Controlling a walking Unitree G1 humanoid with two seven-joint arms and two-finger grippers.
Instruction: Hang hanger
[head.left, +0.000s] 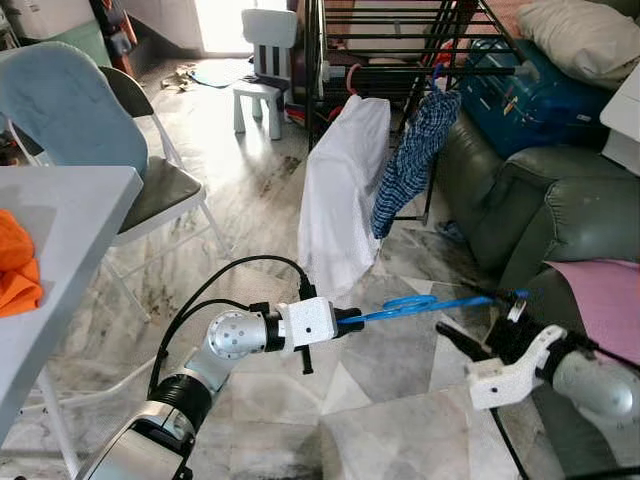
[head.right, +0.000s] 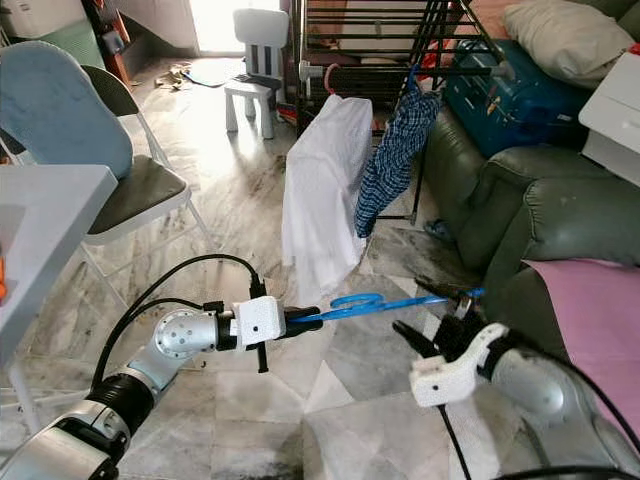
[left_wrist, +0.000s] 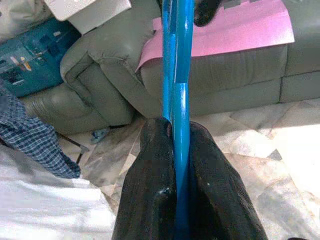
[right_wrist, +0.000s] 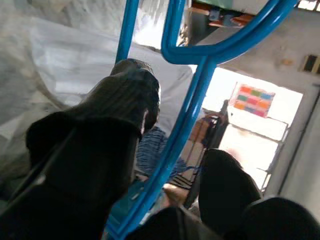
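Blue hanger held level above the marble floor, between both arms.

Clamped at one end by left gripper, fingers pressed tight on the bar. Far end lying between the parted fingers of right gripper, not clamped. Beyond: drying rack with white cloth and checked shirt; green sofa alongside.

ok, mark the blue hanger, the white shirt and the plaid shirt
blue hanger (head.left: 420, 304), left eye view, mid-bar
white shirt (head.left: 340, 190), left eye view, front panel
plaid shirt (head.left: 410, 160), left eye view, middle of cloth

Blue hanger, checked shirt
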